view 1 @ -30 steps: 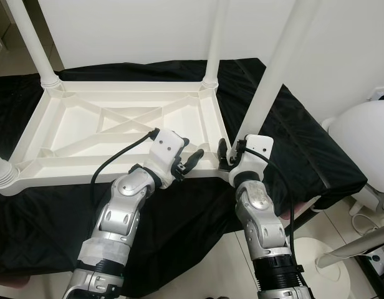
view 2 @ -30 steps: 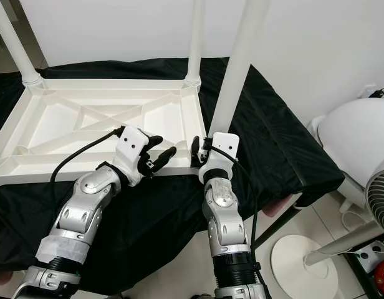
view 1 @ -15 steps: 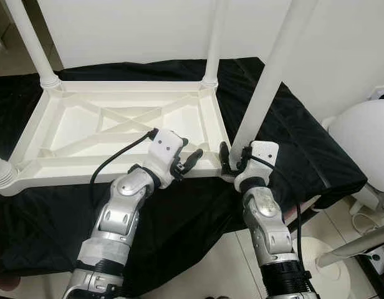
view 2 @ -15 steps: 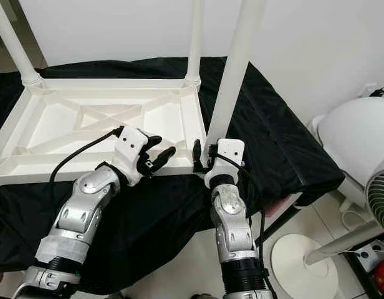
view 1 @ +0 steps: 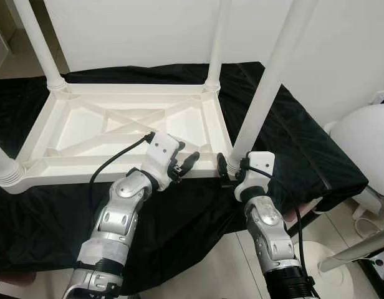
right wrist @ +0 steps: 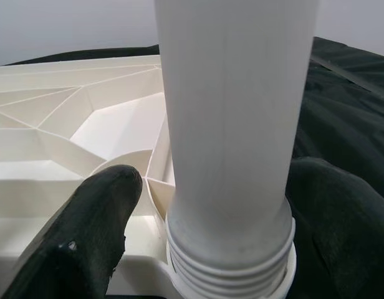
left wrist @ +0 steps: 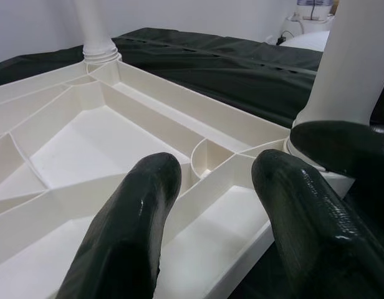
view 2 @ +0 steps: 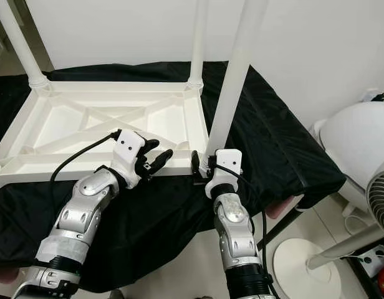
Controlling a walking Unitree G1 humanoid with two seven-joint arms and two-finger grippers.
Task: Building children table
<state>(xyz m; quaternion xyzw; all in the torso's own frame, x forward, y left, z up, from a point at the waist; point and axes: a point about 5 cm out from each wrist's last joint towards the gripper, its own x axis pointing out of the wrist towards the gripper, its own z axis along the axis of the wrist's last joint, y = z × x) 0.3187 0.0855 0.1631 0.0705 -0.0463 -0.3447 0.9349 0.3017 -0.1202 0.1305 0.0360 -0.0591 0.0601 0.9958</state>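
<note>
The tops of three of the white legs point(view 1: 274, 75) run out past the upper edge, so their ends cannot be seen. The near-left leg point(view 1: 4, 167) is cut by the side edge. Behind the right hand, the near-right leg is partly hidden, and whether the hand touches the leg cannot be told.

Both head views are bright and evenly lit, sharp and free of motion blur. The white wall point(view 1: 148, 31) is close to blown out, and the white table frame point(view 1: 126, 121) shows only soft grey shading between its ribs. The black cloth point(view 2: 273, 143) swallows detail, with faint sheen along its folds. Straight legs bow slightly toward the edges, at 10 and 2 o'clock. In the wrist views the near black fingers point(left wrist: 126, 230) are soft and out of focus, with dull highlights.
</note>
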